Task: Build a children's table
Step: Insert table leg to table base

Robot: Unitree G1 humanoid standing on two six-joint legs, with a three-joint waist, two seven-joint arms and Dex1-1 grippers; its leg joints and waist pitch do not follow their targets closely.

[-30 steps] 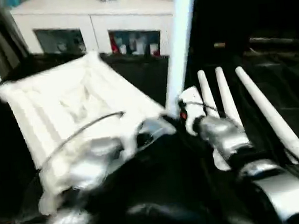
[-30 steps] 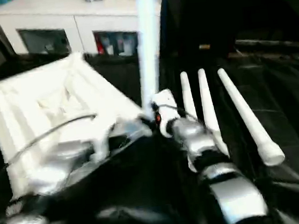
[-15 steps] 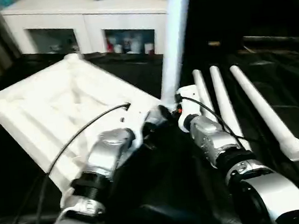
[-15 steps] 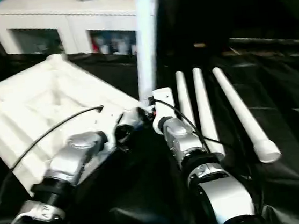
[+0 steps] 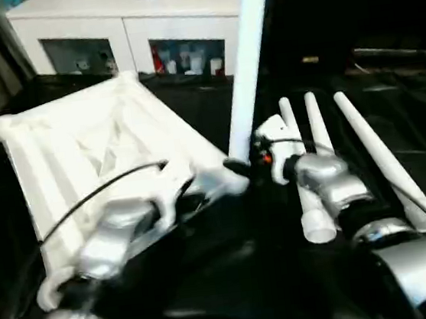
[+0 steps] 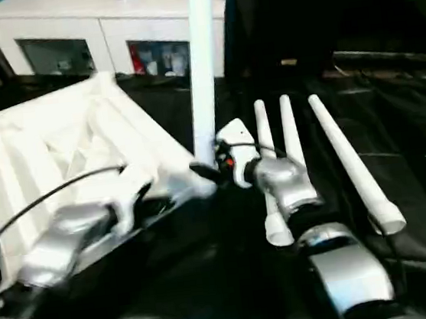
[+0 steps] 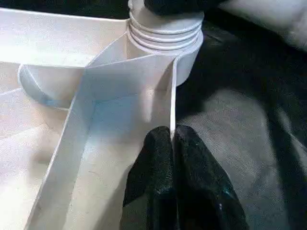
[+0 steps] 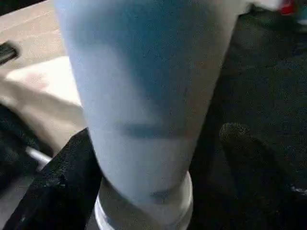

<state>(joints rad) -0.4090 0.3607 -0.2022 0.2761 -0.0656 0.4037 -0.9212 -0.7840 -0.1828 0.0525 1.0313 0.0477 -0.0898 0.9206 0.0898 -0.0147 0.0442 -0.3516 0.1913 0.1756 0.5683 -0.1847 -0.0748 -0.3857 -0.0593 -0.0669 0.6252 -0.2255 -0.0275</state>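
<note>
White plastic tabletop (image 5: pixel 96 150) is lying ribs-up on the black cloth, the left gripper (image 7: pixel 171 143) pinching its corner rib while the right gripper (image 8: pixel 158 158) is open around the upright leg (image 5: pixel 246 56) in its socket (image 7: pixel 165 36), which may cross-thread if tilted.

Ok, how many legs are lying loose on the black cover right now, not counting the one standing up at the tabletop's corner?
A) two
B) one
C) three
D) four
C: three white legs lie side by side on the black cover beside the right forearm, while a fourth leg stands upright at the corner of the upside-down tabletop.
</note>
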